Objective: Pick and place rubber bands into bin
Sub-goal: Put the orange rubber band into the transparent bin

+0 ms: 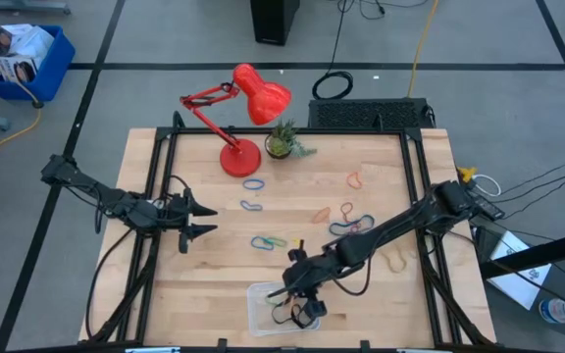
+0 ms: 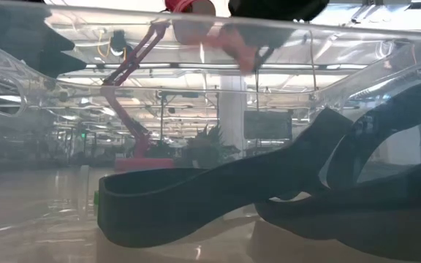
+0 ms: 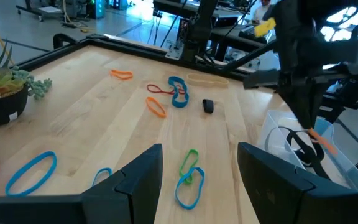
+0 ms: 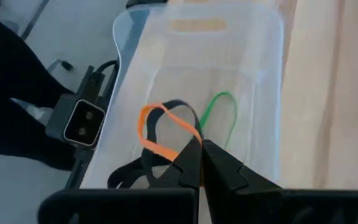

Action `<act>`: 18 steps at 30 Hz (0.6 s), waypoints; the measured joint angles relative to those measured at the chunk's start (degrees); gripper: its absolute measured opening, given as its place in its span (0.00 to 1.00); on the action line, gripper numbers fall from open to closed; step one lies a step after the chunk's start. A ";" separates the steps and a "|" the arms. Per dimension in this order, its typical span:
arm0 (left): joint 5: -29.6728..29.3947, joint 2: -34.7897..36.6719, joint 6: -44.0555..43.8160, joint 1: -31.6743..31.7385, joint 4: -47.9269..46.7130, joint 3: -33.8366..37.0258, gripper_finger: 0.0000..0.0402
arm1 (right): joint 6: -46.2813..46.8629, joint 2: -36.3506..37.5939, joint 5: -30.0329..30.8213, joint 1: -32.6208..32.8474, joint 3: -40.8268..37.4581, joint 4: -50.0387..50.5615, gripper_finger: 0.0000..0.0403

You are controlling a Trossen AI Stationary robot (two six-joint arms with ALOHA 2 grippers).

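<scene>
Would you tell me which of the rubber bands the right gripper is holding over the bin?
The orange rubber band, pinched in the shut right gripper above the bin. The black band and green band already lie inside it.

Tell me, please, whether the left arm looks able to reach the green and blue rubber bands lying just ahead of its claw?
Probably yes: the left claw is open, and the green and blue rubber bands lie on bare wood just ahead, nothing between.
</scene>
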State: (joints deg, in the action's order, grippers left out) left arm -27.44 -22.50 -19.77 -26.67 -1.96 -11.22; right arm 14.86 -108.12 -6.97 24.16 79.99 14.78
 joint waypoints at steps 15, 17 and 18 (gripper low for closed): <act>0.17 0.01 0.11 -0.01 0.00 0.00 0.53 | 4.01 -1.18 -0.82 0.33 -0.02 -0.17 0.04; 0.17 0.02 0.11 0.00 0.00 0.00 0.53 | 4.01 -1.16 -0.82 0.33 -0.02 -0.17 0.05; 0.17 0.01 0.11 0.00 0.00 0.00 0.53 | 4.01 -1.16 -0.82 0.33 -0.02 -0.17 0.05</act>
State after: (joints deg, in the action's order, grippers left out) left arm -27.27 -22.50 -19.66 -26.67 -1.96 -11.22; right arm 18.87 -109.27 -7.79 24.49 79.96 14.61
